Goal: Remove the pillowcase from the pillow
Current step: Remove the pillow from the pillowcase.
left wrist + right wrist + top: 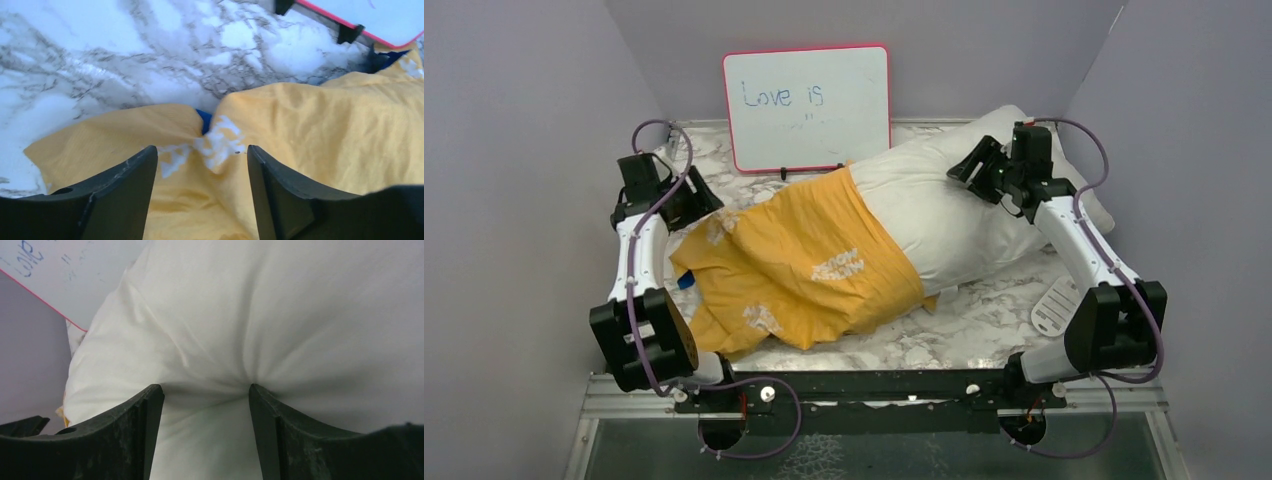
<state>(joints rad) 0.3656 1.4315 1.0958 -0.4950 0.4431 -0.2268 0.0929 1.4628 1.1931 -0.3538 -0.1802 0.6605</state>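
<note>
The pillowcase [799, 262], yellow-orange face up with white lettering, covers the left half of the pillow. The white pillow [944, 215] sticks out of it to the right, lying diagonally across the table. My left gripper [692, 203] is open over the bunched left end of the pillowcase [300, 130], with yellow fabric below its empty fingers [125, 190] and a bit of blue showing in a fold. My right gripper [965, 167] is open and pressed down into the bare pillow [260, 315], its fingertips [152, 395] denting the white fabric.
A pink-framed whiteboard [807, 107] stands at the back, just behind the pillow. A small white slotted disc [1056, 305] lies near the right arm. Grey walls close in on the left, right and back of the marble tabletop [984, 325].
</note>
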